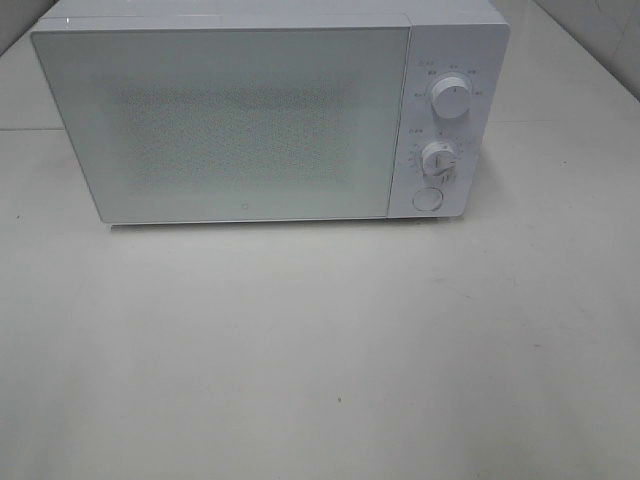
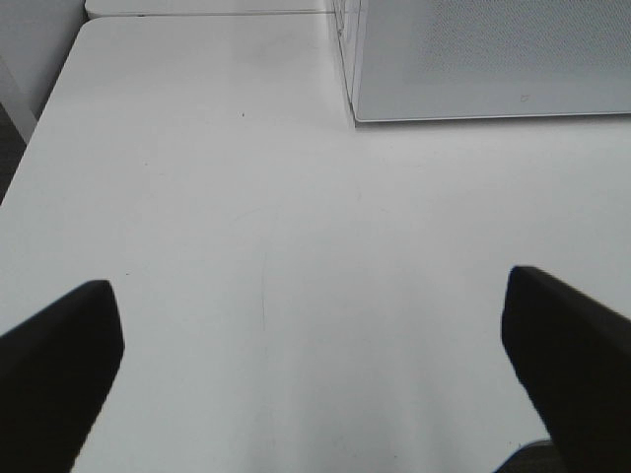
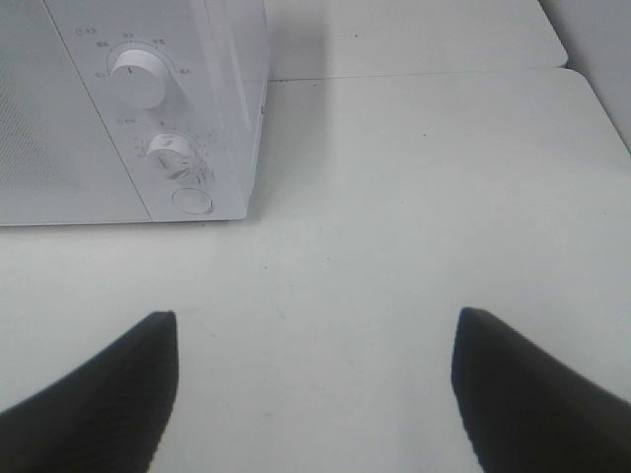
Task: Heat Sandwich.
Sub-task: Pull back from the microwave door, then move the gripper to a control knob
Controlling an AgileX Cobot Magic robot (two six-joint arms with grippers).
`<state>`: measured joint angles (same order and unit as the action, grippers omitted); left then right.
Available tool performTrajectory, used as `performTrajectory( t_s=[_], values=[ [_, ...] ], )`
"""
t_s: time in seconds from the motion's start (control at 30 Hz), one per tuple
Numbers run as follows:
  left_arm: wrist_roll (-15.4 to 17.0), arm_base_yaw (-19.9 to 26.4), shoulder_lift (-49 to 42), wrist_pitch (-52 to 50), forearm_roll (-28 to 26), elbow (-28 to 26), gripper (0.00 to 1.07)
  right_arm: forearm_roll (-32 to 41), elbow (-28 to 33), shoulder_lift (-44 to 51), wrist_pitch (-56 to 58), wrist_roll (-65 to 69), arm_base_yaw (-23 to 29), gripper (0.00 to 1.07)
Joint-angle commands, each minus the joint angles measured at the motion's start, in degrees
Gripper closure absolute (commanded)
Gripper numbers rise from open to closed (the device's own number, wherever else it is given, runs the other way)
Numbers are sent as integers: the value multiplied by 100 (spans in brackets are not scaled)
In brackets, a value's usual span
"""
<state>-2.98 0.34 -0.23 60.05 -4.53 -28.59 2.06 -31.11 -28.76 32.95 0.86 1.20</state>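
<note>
White table carries the shut microwave at twelve o'clock; we see no sandwich anywhere, and perhaps it sits inside. Our left claw and right claw gape wide, empty. We judge the sandwich soft and light, best pinched gently across its sides.

left gripper: jaws wide apart, holding nothing | over white table | microwave ahead, door closed

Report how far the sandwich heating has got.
Done: nothing confirmable; the microwave door is shut and no sandwich shows anywhere. In hand: nothing; the left gripper and right gripper hang open and empty over the table. Left: unclear whether heating lies ahead or behind.
</note>
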Motion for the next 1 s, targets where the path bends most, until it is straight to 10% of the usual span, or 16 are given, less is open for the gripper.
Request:
performTrajectory(
  t_s=[0.03, 1.0],
  values=[
    [17, 23, -69, -69, -34, 34, 7, 6, -34, -229, -344, -11, -34, 34],
    [17, 23, -69, -69, -34, 34, 7, -74, -34, -3329, -3541, -229, 498, 34]
  ],
)
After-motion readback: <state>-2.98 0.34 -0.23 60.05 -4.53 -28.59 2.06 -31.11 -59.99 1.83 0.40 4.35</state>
